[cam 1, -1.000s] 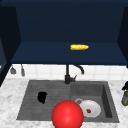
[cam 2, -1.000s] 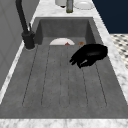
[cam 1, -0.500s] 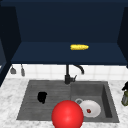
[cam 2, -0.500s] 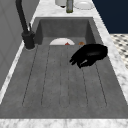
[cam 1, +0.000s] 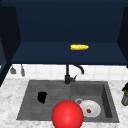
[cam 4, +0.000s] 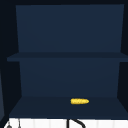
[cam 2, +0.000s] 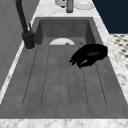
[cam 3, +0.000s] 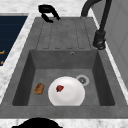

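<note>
Fingers of the left hand (cam 2: 90,55) curl loosely downward, holding nothing, above the ridged drainboard (cam 2: 50,85).

The hand hovers over the drainboard's near side, just left of the basin (cam 3: 67,62). In the basin lie a white plate (cam 3: 66,91) with a small red piece (cam 3: 59,88) on it and a brown lump (cam 3: 39,88) beside it. A red ball (cam 1: 67,114) shows at the sink's front edge. A corn cob (cam 1: 79,47) lies on the shelf (cam 1: 45,53) above.

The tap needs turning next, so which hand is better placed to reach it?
Left, probably. The left hand hovers over the draining board, curled and holding nothing, on the same side as the tap. The right hand sits beyond the basin, farther off.
</note>
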Robot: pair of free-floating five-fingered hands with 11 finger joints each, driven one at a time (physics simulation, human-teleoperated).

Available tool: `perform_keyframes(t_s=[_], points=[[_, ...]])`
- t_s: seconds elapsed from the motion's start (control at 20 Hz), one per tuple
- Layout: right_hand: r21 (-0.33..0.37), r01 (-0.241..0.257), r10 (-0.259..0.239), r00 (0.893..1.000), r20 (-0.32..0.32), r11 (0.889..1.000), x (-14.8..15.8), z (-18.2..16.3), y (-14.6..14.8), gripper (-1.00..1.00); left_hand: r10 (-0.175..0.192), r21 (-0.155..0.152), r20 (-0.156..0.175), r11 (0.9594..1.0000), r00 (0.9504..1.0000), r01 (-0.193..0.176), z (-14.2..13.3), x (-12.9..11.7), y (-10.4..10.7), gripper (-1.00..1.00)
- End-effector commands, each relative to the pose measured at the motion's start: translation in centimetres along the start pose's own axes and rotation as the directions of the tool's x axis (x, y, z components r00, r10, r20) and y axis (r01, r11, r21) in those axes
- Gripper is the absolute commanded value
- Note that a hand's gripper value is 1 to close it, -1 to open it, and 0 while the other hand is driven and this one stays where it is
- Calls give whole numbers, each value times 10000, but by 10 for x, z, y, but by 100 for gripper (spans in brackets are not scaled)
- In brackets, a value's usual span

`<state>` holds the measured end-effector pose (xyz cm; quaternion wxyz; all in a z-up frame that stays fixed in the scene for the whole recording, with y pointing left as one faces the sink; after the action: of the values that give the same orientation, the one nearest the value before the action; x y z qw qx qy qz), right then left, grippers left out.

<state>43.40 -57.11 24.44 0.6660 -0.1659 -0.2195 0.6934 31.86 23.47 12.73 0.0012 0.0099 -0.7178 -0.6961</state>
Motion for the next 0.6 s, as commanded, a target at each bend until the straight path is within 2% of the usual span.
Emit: perform_keyframes(t_s=[0.0,0.05,0.3,0.45,0.55], points=[[-329,52,-64,9993,-362,9994,3,-9,5,100,0,0,0,10000,10000,0,0,0,0,0],[-523,-235,212,9988,-440,9984,5,-10,5,100,0,0,0,10000,10000,0,0,0,0,0],[-702,-21,-31,9973,-738,9975,9,-24,-2,100,0,0,0,10000,10000,0,0,0,0,0],[-643,44,-87,9977,-667,9979,7,-25,-6,100,0,0,0,10000,10000,0,0,0,0,0],[-912,43,-94,9984,-562,9958,6,-16,-9,100,0,0,0,10000,10000,0,0,0,0,0]])
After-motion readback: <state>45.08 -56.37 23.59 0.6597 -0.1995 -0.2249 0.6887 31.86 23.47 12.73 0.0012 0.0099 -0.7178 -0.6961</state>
